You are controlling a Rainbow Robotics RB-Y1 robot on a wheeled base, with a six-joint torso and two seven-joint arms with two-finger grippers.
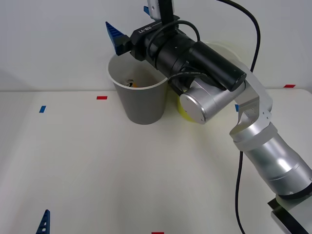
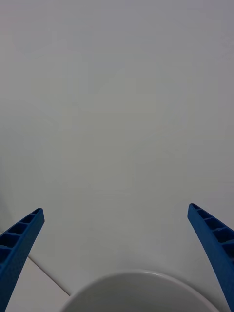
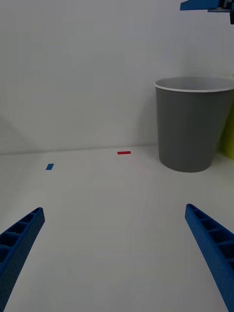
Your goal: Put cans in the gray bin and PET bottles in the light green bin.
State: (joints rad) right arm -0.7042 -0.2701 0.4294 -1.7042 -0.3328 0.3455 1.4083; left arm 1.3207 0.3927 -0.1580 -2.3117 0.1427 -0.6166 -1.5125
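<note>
One small can [image 1: 130, 84] lies at the bottom of the gray bin [image 1: 141, 105], only a silver and orange scrap of it showing against the pale inside wall. That bin is a round, tapered, smooth-sided wastebasket with a thin white rim, standing upright at the far edge of the table [image 1: 97, 170]. Pressed close against its right side is the light green bin [image 1: 181, 108], one of the same shape, mostly hidden behind the right arm's silver and black joints. The right gripper [image 1: 131, 24] hangs above the gray bin's rim, its two ribbed blue fingers [image 2: 19, 239] spread wide and holding nothing. The left gripper [image 3: 114, 253] sits low and well in front of the gray bin, its jaws likewise spread and empty. The table is matte off-white, marked with small red tape [image 1: 101, 97] and blue tape [image 1: 42, 109] near the gray bin, and a plain white wall rises behind.
</note>
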